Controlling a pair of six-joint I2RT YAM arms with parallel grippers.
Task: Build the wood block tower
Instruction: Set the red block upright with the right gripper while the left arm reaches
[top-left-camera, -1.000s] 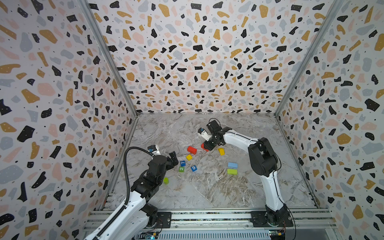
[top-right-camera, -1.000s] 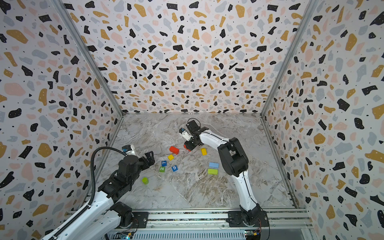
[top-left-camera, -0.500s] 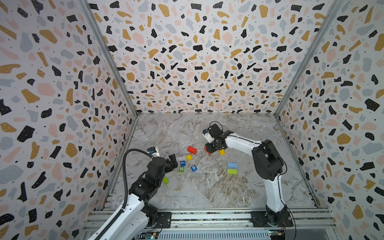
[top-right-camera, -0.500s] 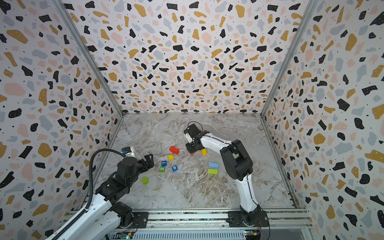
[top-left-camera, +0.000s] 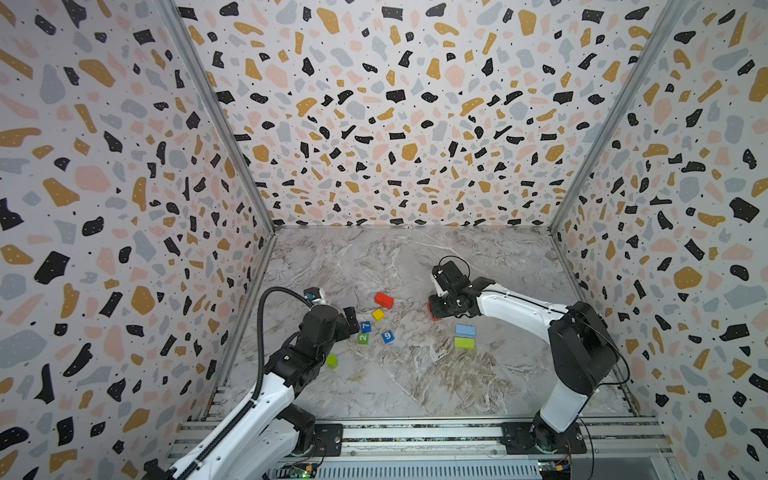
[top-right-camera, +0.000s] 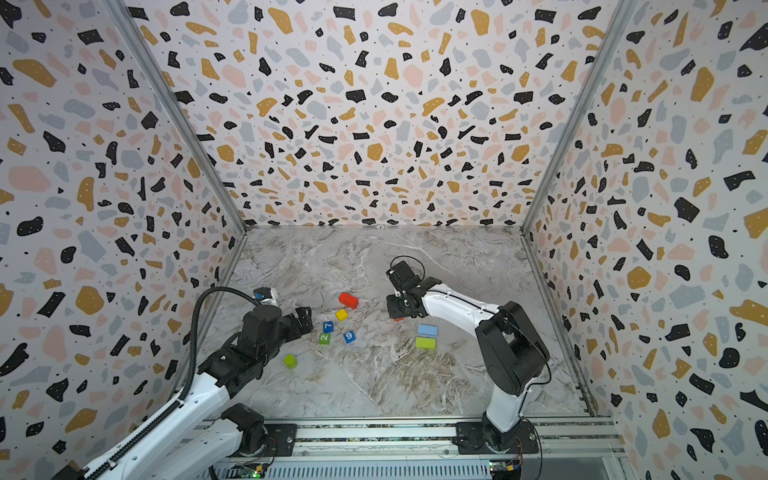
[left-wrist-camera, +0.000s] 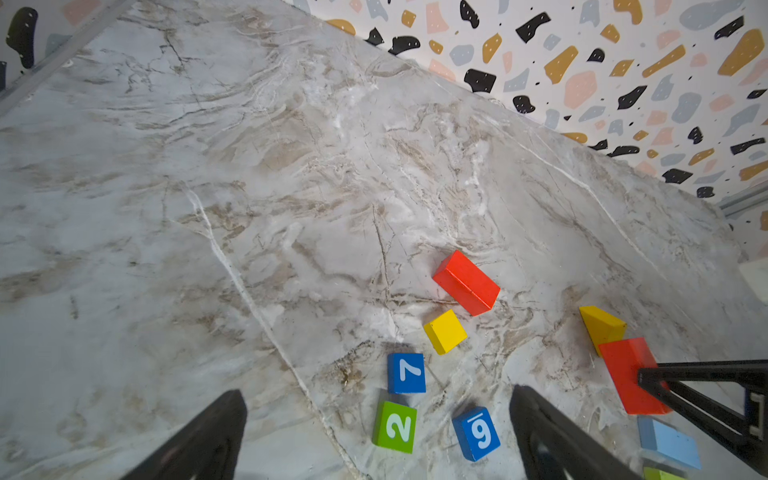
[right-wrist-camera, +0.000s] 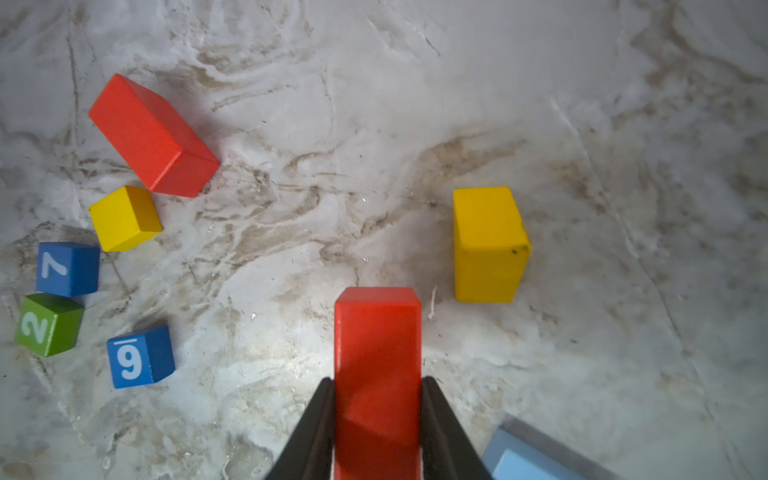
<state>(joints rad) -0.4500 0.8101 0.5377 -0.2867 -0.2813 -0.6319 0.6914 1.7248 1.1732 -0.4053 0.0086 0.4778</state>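
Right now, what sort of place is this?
Probably a robot test cell: patterned walls enclose a marble table, two arms stand on a rail, and toy blocks lie scattered.

You are viewing a lab robot cell. Terrazzo-print panels (top-left-camera: 395, 124) enclose the marble-look tabletop (top-left-camera: 415, 374) at 9, 12 and 3 o'clock. An aluminium rail (top-left-camera: 415, 434) spans 6 o'clock.

The walls (top-left-camera: 395, 104) carry a terrazzo pattern: a white ground flecked with black, ochre, pink and grey. The bench (top-left-camera: 395, 386) is grey-white marble with brown veins.

- **Red:** the red brick (top-left-camera: 384, 300) and the second red brick (right-wrist-camera: 377, 365).
- **Yellow:** the yellow cube (top-left-camera: 377, 314) and the yellow block (right-wrist-camera: 488, 245).
- **White numerals:** the blue 7 cube (top-left-camera: 365, 326), the blue 9 cube (top-left-camera: 387, 336) and the green 2 cube (top-left-camera: 363, 338).
- **Plain:** the light blue slab (top-left-camera: 465, 330), the lime slab (top-left-camera: 464, 343) and the lime cylinder (top-left-camera: 331, 360).

The left arm (top-left-camera: 249, 419) and the right arm (top-left-camera: 515, 309) are white with black joints.
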